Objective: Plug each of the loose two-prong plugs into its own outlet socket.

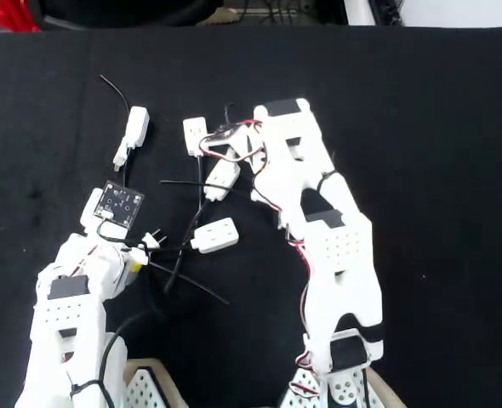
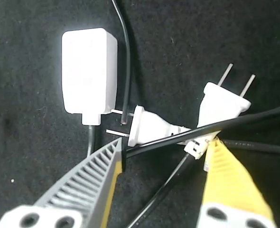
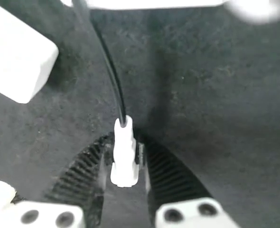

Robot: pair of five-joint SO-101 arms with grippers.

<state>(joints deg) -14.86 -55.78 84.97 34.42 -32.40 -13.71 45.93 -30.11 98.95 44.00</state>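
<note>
Black table (image 1: 455,170) under it all. Right gripper (image 3: 125,145) is clenched on a white plug (image 3: 125,166) mid-table. Left gripper (image 2: 164,147) gapes wide around two loose ones: the near plug (image 2: 149,129) has its prongs just beside an outlet socket (image 2: 89,71), the far plug (image 2: 221,102) points away

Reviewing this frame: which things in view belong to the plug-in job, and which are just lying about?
Belongs to the job:
- loose plug
- second loose plug
- outlet socket
- far socket
- held plug, clamped in the right gripper
- left gripper, open over the cords

Just lying about:
- red object beyond the table's far edge
</note>
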